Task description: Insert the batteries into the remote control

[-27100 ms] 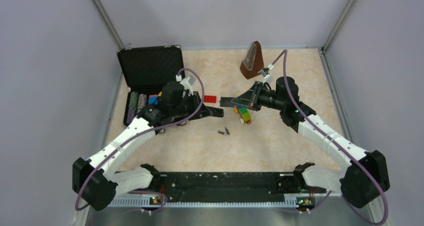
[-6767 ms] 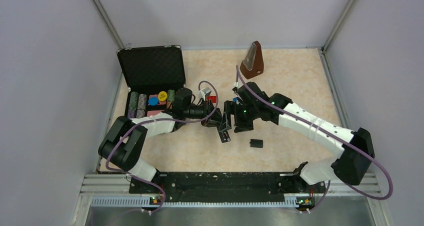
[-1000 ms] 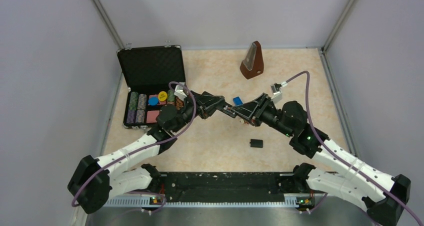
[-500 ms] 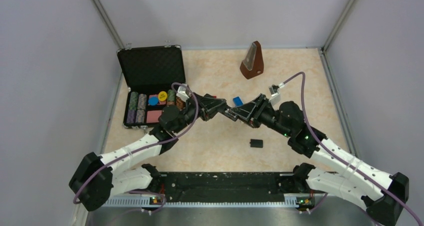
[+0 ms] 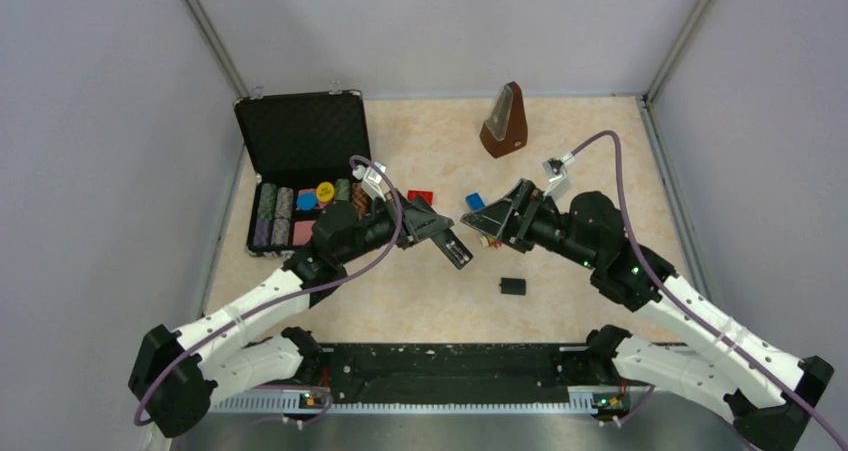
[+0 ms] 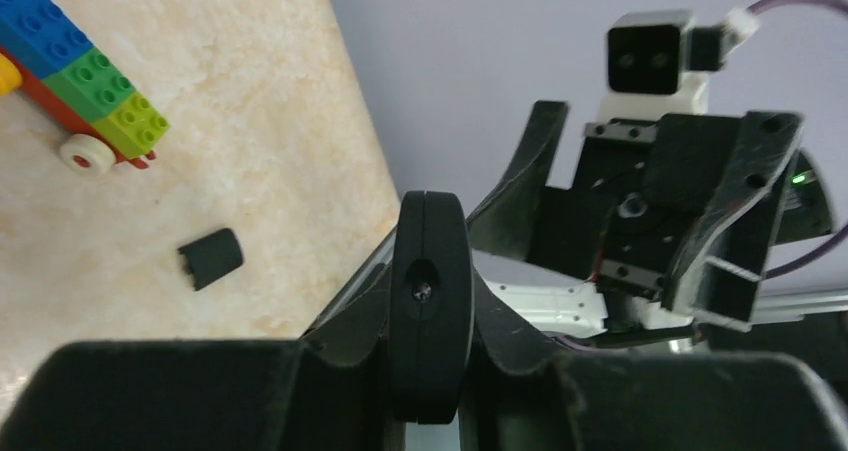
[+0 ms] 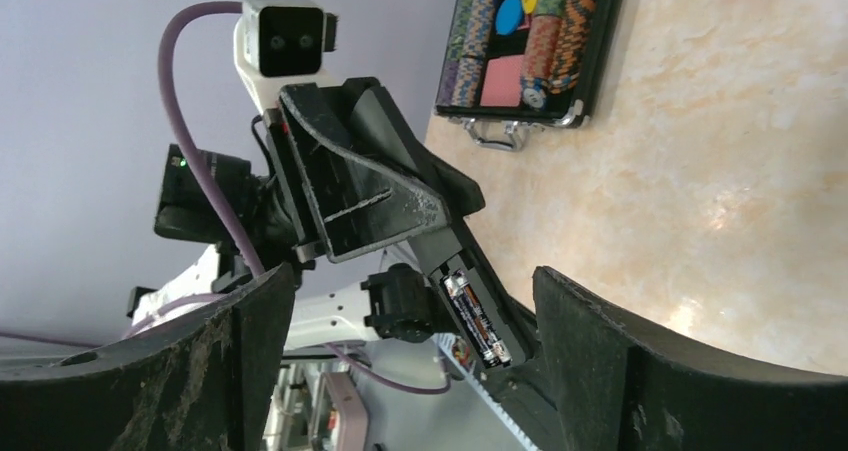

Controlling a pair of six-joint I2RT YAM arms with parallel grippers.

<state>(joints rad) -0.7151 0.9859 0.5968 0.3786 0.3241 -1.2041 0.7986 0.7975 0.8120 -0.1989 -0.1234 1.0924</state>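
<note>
- Remote control (image 5: 458, 251) is off the table (image 5: 400, 301), clamped in the left gripper (image 5: 436, 233) near mid-table. It sticks out of the jaws toward the near right.
- Batteries (image 7: 473, 319) sit in the remote's open compartment, seen in the right wrist view. They are dark with a printed label and lie lengthwise along the bar.
- Left arm: base at near left, reaching diagonally far-right to the middle, with the wrist turned so the gripper points right at the other arm.
- Left gripper is clenched on the remote. The left wrist view shows the bar end-on, standing on its edge between the two fingers (image 6: 200, 391).
- Right arm: base at near right, running far-left to the middle with the elbow bent. Its gripper points left at the left gripper.
- Right gripper (image 5: 484, 223) is released, jaws spread wide, grasping nothing. Its tips are just beside the remote, and no contact shows in the top view.
- The two grippers face each other closely near the table's centre.
- Toy-brick train (image 6: 75, 101) stands on the table, close by the right gripper.
- Small black cover piece (image 5: 512, 286) lies flat on the table, near-right of the remote and apart from both grippers.
- Black case (image 5: 300, 136) stands open at far left, with poker chips (image 5: 285, 206) in its near half.
- Red brick (image 5: 420, 197) lies on the table just far of the grippers.
- Brown metronome (image 5: 503, 121) stands upright at far centre-right, well apart from both arms.
</note>
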